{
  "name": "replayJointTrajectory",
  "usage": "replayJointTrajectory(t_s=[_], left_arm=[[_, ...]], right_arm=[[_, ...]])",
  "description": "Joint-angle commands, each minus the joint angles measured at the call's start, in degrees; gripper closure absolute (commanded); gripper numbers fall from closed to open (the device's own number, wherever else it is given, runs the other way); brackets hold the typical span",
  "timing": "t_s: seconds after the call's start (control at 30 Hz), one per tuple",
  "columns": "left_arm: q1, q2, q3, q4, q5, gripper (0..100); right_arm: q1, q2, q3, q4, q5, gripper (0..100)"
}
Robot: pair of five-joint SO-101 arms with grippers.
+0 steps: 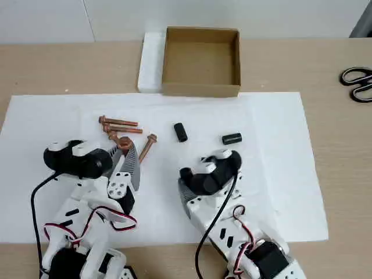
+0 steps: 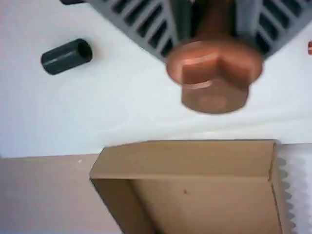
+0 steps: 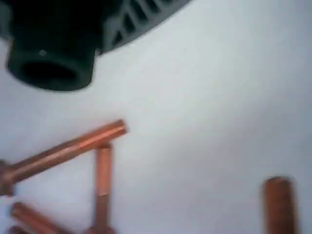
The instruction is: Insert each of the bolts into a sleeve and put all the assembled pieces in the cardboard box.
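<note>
My left gripper (image 1: 127, 152) is shut on a copper bolt (image 2: 214, 78), whose hex head pokes out past the grey fingers (image 2: 131, 24). It hangs over the white sheet among the loose bolts (image 1: 119, 122) (image 1: 147, 147). My right gripper (image 1: 185, 190) is shut on a black sleeve (image 3: 51, 53), with its open bore facing the loose bolts (image 3: 68, 148). Two more black sleeves (image 1: 181, 132) (image 1: 231, 139) lie on the sheet. The cardboard box (image 1: 201, 87) stands open at the back, and the box (image 2: 195, 151) is also ahead of the held bolt.
A white foam block (image 1: 152, 61) sits against the box's left side. Scissors (image 1: 357, 84) lie at the far right of the wooden table. The white sheet (image 1: 279, 192) has free room to the right of my right arm.
</note>
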Motion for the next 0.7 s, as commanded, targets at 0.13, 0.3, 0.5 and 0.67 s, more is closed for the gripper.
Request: replayJointTrajectory(t_s=[0.13,0.3,0.5,0.67], left_arm=[[0.44,-0.53,-0.57,-4.66,6.51,99],[1.85,-0.53,-0.57,-5.19,9.49,99],[7.47,-0.44,-0.22,-5.19,12.4,99],[8.62,-0.44,-0.22,-5.36,12.4,99]], right_arm=[[-4.35,-0.66,-0.53,-6.73,0.62,99.5],[-6.73,-0.66,0.62,-7.25,0.62,99.5],[-9.1,-0.66,1.85,-9.36,0.62,99.5],[-11.82,-0.57,2.11,-12.09,0.7,99.5]])
